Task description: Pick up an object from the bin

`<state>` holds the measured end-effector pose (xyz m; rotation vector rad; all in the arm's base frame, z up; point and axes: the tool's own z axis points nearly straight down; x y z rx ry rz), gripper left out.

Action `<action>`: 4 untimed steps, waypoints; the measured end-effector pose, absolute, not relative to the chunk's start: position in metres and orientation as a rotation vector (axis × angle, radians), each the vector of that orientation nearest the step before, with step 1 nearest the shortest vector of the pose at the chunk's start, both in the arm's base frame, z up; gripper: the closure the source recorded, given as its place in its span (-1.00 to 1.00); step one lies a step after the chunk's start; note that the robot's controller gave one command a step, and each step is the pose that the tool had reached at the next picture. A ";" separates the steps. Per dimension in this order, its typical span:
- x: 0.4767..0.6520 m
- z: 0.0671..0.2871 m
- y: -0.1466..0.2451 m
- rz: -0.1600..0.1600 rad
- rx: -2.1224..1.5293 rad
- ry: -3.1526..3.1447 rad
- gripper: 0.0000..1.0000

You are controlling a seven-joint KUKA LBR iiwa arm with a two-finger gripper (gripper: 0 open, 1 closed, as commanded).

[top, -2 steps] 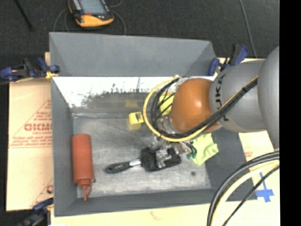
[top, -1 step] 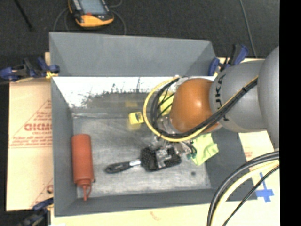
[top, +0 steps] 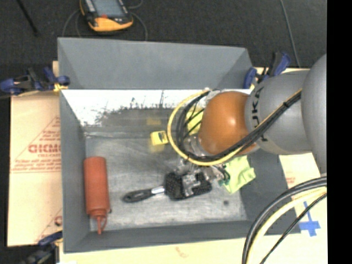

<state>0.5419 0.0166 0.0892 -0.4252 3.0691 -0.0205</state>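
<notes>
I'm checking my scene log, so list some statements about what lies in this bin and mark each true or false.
The red bottle lies on its side at the left of the bin. True.
The black brush lies against the back wall. False: it lies toward the front, its head by the gripper.
A small yellow thing sits toward the back of the floor. True.
The green crumpled thing lies beside the red bottle. False: it lies at the right, by the arm.

I get even overhead light; the bin (top: pixel 110 106) glares pale on its far wall (soft shadows under things).
</notes>
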 end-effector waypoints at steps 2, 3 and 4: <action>0.542 0.089 0.017 -0.020 -0.426 3.069 1.00; 0.542 0.089 0.017 -0.021 -0.426 3.069 1.00; 0.542 0.089 0.017 -0.021 -0.426 3.069 1.00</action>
